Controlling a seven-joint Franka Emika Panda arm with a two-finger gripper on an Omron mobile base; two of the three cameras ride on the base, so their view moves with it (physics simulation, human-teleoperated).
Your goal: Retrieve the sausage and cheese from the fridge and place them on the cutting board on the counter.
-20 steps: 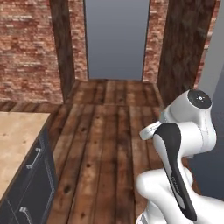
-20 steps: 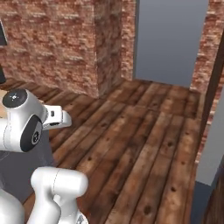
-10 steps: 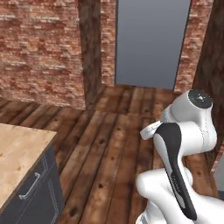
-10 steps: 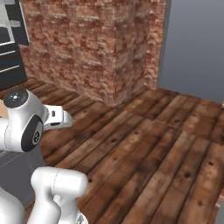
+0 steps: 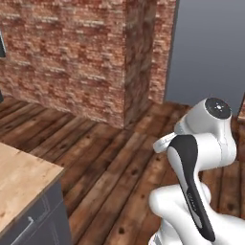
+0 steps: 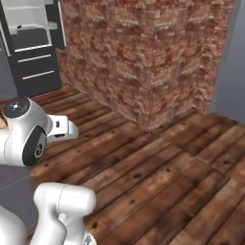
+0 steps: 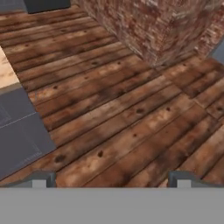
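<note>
My gripper (image 7: 111, 181) is open, its two fingertips (image 7: 40, 179) wide apart with nothing between them, pointing down at bare wooden floor. The arm stays folded close to the base, the hand (image 6: 64, 129) sticking out in front of it, tilted down toward the floor. A corner of the counter (image 5: 19, 186) shows at the lower left, light tan wood over a grey cabinet (image 7: 17, 127). Far off at the upper left stands a tall dark grey unit (image 6: 33, 52) with a white interior and silver bars, which looks like the fridge. The sausage, the cheese and the cutting board are out of view.
A red brick wall (image 5: 72, 57) with a jutting corner (image 6: 148, 86) stands ahead. A grey-blue doorway (image 5: 210, 52) opens to its right. Dark wooden plank floor (image 6: 158, 172) stretches open between the base and the wall.
The whole picture has shifted, so the base has turned: the doorway slid right, the brick wall came into the middle and the dark unit came into sight. The arm's pose is unchanged.
</note>
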